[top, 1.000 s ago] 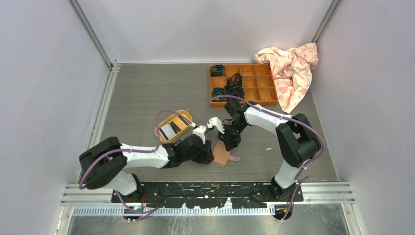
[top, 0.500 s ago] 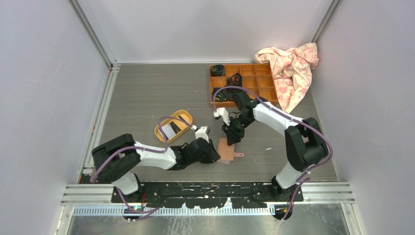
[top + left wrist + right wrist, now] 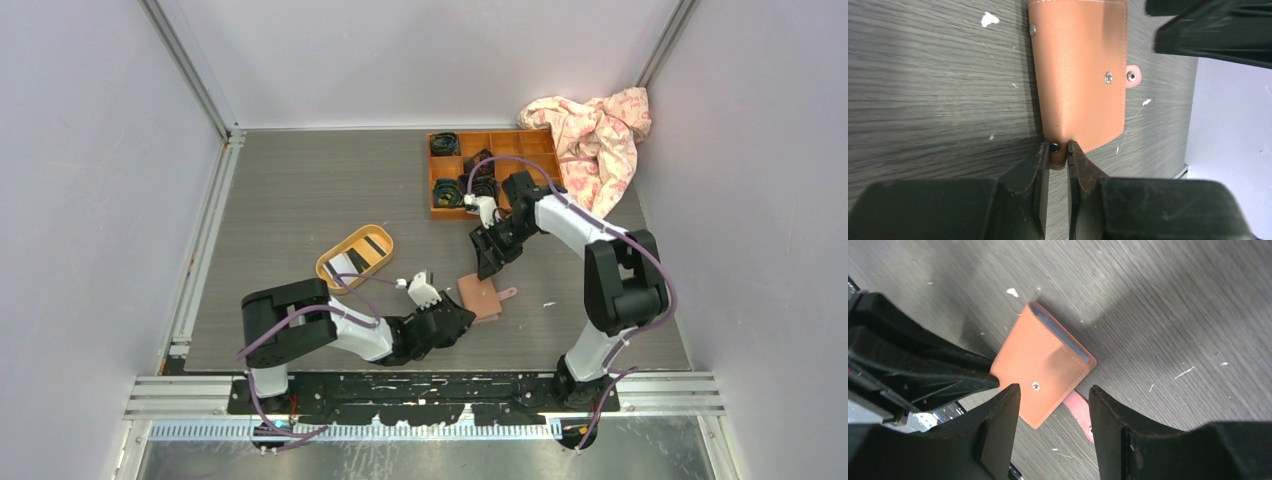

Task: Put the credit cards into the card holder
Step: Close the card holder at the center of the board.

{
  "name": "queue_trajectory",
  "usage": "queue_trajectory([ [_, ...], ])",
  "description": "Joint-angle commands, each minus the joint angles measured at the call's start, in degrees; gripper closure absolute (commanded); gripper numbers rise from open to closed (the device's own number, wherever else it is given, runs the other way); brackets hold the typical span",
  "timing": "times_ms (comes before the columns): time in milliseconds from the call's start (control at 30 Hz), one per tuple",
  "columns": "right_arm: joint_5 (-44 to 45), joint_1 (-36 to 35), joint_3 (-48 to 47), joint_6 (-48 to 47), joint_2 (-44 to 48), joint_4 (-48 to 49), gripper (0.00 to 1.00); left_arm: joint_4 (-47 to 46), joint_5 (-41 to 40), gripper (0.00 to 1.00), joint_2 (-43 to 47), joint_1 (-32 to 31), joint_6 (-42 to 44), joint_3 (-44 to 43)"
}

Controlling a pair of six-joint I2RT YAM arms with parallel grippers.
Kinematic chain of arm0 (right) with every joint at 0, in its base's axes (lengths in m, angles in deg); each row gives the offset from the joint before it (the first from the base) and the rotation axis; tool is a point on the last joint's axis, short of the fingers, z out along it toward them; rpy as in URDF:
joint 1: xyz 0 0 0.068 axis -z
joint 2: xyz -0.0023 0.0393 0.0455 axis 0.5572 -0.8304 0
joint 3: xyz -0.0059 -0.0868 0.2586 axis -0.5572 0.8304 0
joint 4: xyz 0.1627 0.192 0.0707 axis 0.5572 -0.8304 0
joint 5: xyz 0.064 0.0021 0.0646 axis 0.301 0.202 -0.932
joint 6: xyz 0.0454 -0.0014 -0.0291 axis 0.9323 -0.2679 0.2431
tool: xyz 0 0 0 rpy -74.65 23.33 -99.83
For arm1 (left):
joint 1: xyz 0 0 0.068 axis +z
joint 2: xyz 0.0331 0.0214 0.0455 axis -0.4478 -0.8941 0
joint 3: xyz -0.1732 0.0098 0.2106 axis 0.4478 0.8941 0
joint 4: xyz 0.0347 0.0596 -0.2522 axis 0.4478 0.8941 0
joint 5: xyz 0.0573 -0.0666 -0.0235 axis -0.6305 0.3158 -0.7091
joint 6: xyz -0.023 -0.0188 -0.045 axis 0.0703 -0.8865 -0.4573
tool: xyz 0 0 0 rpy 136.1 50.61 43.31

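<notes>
At the left, the credit cards (image 3: 350, 263) lay in a yellow oval tray (image 3: 322, 268) on the surface. The left gripper (image 3: 1058, 151) was pressed nearly together, pinching the near edge of the folded card holder (image 3: 1080, 75), which lay flat mid-surface. The right gripper (image 3: 1053, 396) hung above it, fingers spread, holding nothing.

Grey wood-grain tabletop (image 3: 300, 190), plain pale lilac walls (image 3: 430, 60) on 3 sides, aluminium rails (image 3: 193, 70) in the back corners, even diffuse light.
</notes>
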State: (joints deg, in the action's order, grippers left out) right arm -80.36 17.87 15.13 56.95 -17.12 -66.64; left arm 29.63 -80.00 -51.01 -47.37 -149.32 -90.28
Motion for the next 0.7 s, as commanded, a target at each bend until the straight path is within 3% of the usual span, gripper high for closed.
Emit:
queue_trajectory([
  [0,3.59,0.77,-3.19,3.01,-4.31,-3.31,0.42,5.87,-7.6,0.92,-4.76,-1.88,-4.76,-2.92],
  [200,2.46,0.92,-4.44,3.18,-8.35,-4.94,0.44,5.92,-7.94,0.91,-5.93,-2.59,-3.19,-4.75],
  [333,0.48,0.96,-4.95,2.72,-9.61,-5.73,0.55,5.0,-9.0,0.85,-3.67,-3.04,1.98,-4.14],
  [567,-4.62,0.95,-6.71,-3.42,-12.52,-9.55,0.82,-6.72,-4.15,0.69,5.6,-3.11,24.68,4.01],
  [667,-7.19,0.12,-6.13,-8.98,-11.96,-10.76,0.86,-13.41,-0.36,0.59,11.82,-3.12,34.41,10.73],
])
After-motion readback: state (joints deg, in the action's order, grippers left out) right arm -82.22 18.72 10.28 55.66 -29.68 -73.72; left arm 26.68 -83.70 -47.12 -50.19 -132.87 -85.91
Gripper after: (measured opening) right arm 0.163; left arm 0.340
